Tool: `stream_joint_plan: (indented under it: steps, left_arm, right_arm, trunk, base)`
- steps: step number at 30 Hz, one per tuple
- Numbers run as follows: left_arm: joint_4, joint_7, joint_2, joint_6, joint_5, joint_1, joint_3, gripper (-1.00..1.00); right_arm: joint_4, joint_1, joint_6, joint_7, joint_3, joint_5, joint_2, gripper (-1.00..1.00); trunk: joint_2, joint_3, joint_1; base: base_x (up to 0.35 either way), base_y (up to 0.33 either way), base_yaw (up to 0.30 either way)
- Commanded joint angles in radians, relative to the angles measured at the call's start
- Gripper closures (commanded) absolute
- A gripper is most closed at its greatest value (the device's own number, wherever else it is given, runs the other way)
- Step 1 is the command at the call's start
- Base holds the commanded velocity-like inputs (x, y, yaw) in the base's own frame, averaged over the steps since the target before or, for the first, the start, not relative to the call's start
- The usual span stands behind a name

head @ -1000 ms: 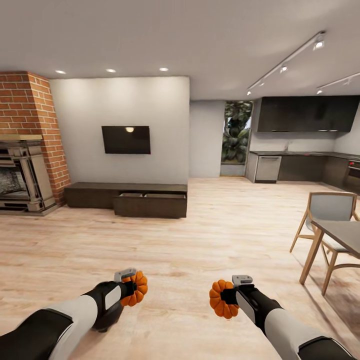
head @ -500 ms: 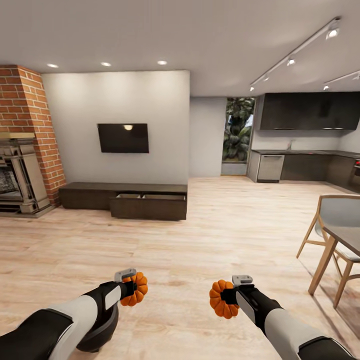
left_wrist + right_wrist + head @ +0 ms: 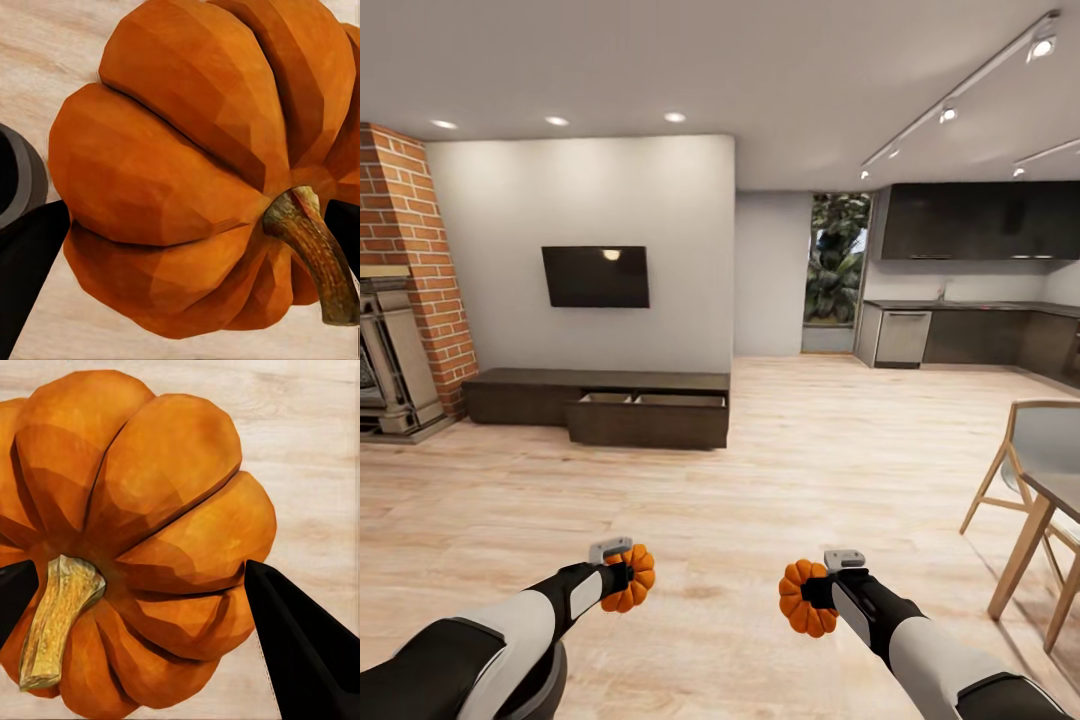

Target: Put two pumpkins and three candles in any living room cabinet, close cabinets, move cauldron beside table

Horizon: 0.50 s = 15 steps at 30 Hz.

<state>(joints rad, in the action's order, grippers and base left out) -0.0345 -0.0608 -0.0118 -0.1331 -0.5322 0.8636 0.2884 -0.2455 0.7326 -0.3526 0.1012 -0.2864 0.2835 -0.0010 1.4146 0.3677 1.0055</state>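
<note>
Each gripper holds a bright-orange ribbed pumpkin low over the wooden floor. My left gripper (image 3: 622, 578) is shut on one pumpkin (image 3: 638, 582), which looms large in the left wrist view (image 3: 187, 172) with its stem pointing out. My right gripper (image 3: 812, 594) is shut on the other pumpkin (image 3: 796, 606), seen close between black fingers (image 3: 300, 645). The low dark-brown cabinet (image 3: 520, 395) stands far ahead under the TV, its right drawers (image 3: 648, 420) pulled out. A round black cauldron (image 3: 538, 682) sits on the floor, partly hidden under my left forearm. Candles and coffee table are out of view.
A brick fireplace (image 3: 400, 330) stands at the far left. A wooden dining table (image 3: 1060, 490) and chair (image 3: 1030, 450) are at the right. The dark kitchen units (image 3: 980, 335) lie beyond. Open floor stretches between me and the cabinet.
The whole view has shifted as the robot moved: fireplace and cabinet slid left, and the cauldron slipped lower under my left arm. Both grippers still hold their pumpkins the same way.
</note>
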Motion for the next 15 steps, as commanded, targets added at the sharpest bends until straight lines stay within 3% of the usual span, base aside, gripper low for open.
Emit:
stream_joint_plan:
  steps: [1,15]
  left_arm:
    - [-0.001,-0.002,-0.001,-0.002,-0.009,0.002,0.008,1.00]
    - [0.001,-0.001,0.000,-0.002,-0.009,0.002,0.008,1.00]
  right_arm:
    - [-0.003,0.001,-0.005,0.009,-0.008,0.009,0.000,1.00]
    - [-0.002,0.001,-0.005,0.009,-0.008,0.009,0.000,1.00]
  trunk:
    - [0.001,0.001,0.001]
    - [0.001,0.001,0.001]
  base:
    - [0.328,-0.135,0.000]
    - [0.333,-0.030,0.000]
